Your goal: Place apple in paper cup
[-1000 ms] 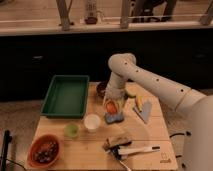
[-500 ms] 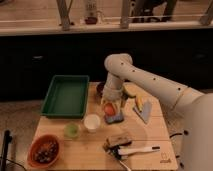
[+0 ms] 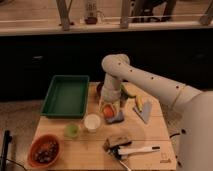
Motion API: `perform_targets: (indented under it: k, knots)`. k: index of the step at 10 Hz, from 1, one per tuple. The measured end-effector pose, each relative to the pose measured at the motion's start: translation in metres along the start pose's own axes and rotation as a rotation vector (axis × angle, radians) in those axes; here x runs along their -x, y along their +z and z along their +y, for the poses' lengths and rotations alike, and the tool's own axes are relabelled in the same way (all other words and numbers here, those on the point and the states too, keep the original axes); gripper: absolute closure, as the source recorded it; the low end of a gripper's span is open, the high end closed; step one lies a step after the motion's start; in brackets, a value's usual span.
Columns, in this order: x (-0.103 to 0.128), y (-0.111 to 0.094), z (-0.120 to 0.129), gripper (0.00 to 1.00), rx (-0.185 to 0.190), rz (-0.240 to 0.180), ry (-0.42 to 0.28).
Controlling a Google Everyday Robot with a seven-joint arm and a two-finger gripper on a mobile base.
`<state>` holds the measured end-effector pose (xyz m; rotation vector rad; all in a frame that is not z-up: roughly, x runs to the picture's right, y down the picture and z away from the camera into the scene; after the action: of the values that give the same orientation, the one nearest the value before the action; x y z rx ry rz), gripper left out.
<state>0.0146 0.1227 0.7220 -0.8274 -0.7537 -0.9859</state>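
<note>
The apple [image 3: 108, 112] is a small orange-red fruit held between the fingers of my gripper [image 3: 109, 108], which points down from the white arm. It hangs well above a grey-blue cloth [image 3: 118, 118] near the middle of the wooden table [image 3: 90, 150]. The paper cup [image 3: 92, 122], short and white, stands upright just left of and slightly in front of the gripper, its mouth open. The apple is beside the cup, not over it.
A small light-green cup [image 3: 72, 130] stands left of the paper cup. An orange bowl [image 3: 45, 150] sits at the front left, a green tray [image 3: 66, 95] at the back left. A banana [image 3: 139, 103] lies to the right; a brown block [image 3: 116, 142] and white tool [image 3: 135, 150] lie in front.
The gripper with the apple has moved slightly left, closer to the paper cup. Everything else on the table has stayed put.
</note>
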Motion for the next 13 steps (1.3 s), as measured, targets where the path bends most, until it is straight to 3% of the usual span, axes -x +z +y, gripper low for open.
perform_targets:
  k: [2, 7, 13]
  knots:
    - [0.006, 0.003, -0.003, 1.00, 0.012, -0.014, -0.015]
    - [0.011, 0.006, -0.020, 1.00, -0.019, -0.020, -0.084]
    - [0.028, 0.018, -0.036, 1.00, -0.019, -0.055, -0.169]
